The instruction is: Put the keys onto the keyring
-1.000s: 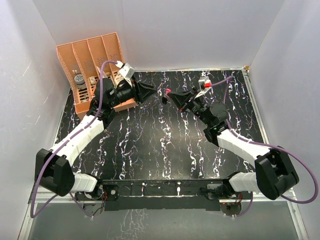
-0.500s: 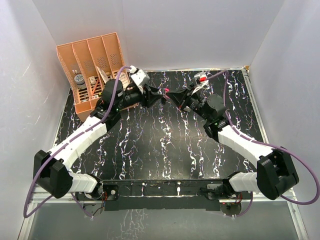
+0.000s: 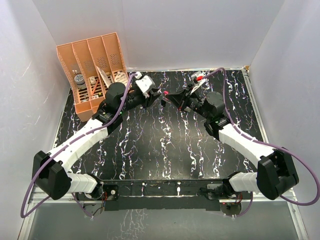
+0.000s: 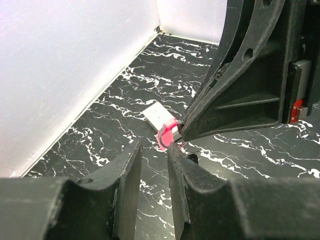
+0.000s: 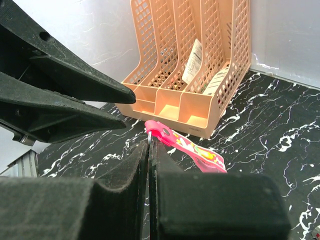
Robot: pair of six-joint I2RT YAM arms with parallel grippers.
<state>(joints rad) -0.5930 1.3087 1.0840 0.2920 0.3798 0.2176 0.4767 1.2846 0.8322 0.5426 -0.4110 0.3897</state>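
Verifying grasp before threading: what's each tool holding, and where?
Right tool pinches the pink keyring at its ring end. Left tool: open, nothing visible in it.

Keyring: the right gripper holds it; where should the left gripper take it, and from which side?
Take the short pink end of the keyring that sticks out past the tips of the right gripper, probably head-on from the side of the left gripper. The rest of the strap lies back along that gripper, so only that flat end is free.

tabletop (image 3: 150, 145) looks glossy, marble-print; file rack (image 5: 200, 107) is smooth peach plastic mesh, keyring (image 5: 192, 147) strap's shiny pink, right gripper (image 5: 148, 150) grainy matt black plastic
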